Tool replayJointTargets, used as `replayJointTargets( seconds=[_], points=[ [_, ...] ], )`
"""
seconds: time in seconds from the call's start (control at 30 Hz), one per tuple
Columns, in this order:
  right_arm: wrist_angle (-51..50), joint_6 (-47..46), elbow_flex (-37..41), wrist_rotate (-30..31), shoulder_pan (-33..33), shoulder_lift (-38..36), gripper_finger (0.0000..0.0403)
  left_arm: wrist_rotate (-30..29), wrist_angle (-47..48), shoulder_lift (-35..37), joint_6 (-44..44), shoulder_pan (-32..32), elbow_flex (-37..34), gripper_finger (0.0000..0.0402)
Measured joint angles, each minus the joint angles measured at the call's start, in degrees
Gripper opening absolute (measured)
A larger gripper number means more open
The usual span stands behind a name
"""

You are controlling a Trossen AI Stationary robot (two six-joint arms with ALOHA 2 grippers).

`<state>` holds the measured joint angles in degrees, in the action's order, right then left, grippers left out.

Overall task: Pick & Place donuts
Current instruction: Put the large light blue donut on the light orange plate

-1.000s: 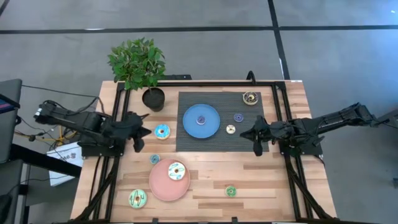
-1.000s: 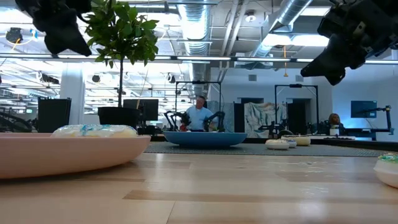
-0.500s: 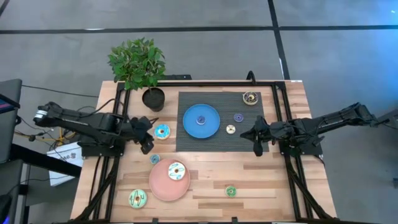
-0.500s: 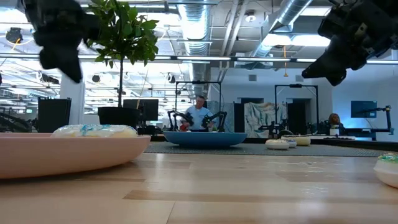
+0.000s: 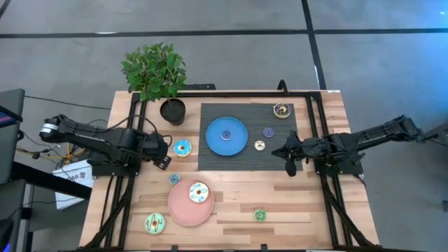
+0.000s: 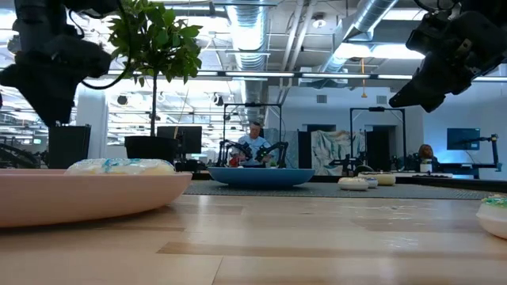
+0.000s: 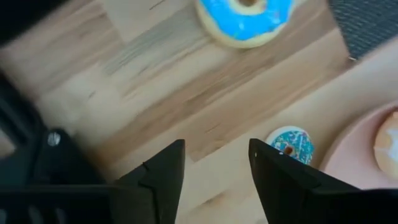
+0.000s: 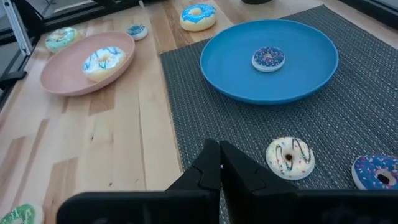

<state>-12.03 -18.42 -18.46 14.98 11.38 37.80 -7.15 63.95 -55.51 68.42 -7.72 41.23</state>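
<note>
The left gripper (image 7: 214, 177), jaws apart and empty, hangs over bare wood between two of the nine donuts: the light blue donut (image 5: 183, 148) just beside it and the blue mini (image 5: 173, 179) nearer the pink plate (image 5: 179, 212). The right gripper (image 8: 219, 163), jaws closed, waits near the cream mini (image 5: 260, 145) on the mat (image 5: 280, 159).

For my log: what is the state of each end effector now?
Left end effector: open, holding nothing, over bare wood.
Right end effector: shut, holding nothing.
</note>
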Motion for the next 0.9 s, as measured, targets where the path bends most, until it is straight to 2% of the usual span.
replayJointTargets(
  seconds=[0.23, 0.37, 0.7, 0.9],
  points=[
    [0.0, 0.9, 0.0, 0.0, 0.0, 0.0, 0.0000, 0.9, -0.2, -1.7, 11.9, -7.5, 0.1, 0.0143],
    [-0.1, 2.0, 0.0, 0.0, 0.0, 0.0, 0.0000, 1.0, -0.9, -6.7, 17.9, -14.2, 1.7, 0.0129],
    [-0.4, 2.4, 0.0, 0.0, -0.3, 0.0, 0.0000, 1.9, 1.5, -18.2, 25.0, -28.9, 13.3, 0.0122],
    [-0.9, 3.4, 0.0, 0.0, -0.3, 0.0, 0.0000, -2.6, 1.9, -20.3, 30.5, -36.0, 16.6, 0.0122]
  ],
)
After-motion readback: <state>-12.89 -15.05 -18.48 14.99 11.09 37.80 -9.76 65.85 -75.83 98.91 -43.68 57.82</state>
